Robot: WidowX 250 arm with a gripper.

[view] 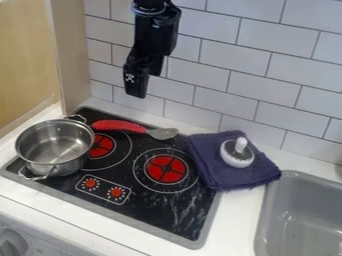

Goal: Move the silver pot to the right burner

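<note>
Black jaws above glossy stovetop (pixel 148 212), round metal pot (pixel 55 150), fuzzy cloth (pixel 227 176)

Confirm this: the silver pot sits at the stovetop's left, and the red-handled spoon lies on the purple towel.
Not quite: the red-handled spoon lies on the black stovetop, the camera view shows; the silver pot does sit at its left.

White counter (pixel 236 216) carries stovetop (pixel 152 211) and purple towel (pixel 208 161)
</note>
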